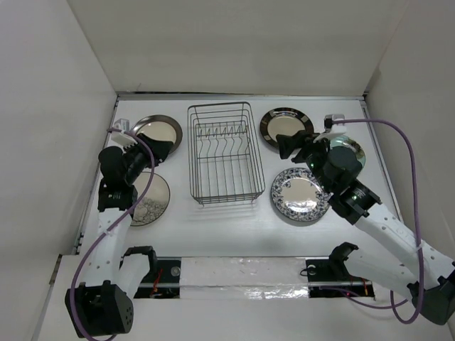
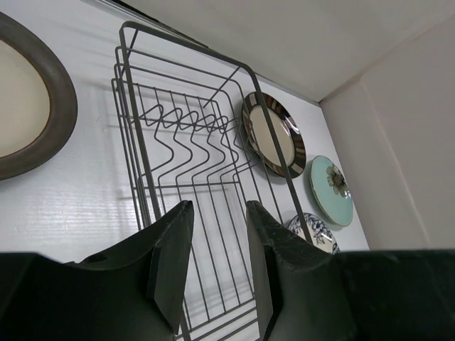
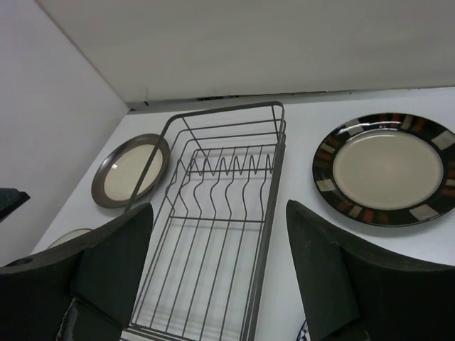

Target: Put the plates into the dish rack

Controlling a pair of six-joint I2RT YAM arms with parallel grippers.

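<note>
The black wire dish rack (image 1: 219,104) stands empty at the table's middle. Left of it lie the dark-rimmed silvery plate (image 1: 158,131) and the grey speckled plate (image 1: 149,199). Right of it lie the black-rimmed cream plate (image 1: 284,126), the pale teal plate (image 1: 352,150) and the blue-and-white plate (image 1: 298,193). My left gripper (image 1: 165,149) is open and empty, above the table just left of the rack (image 2: 185,45). My right gripper (image 1: 288,145) is wide open and empty, raised between the black-rimmed plate (image 3: 387,169) and the blue-and-white plate, facing the rack (image 3: 267,213).
White walls close in the table on the left, back and right. A purple cable (image 1: 398,135) loops above the right arm beside the teal plate. The left arm hangs over part of the grey speckled plate.
</note>
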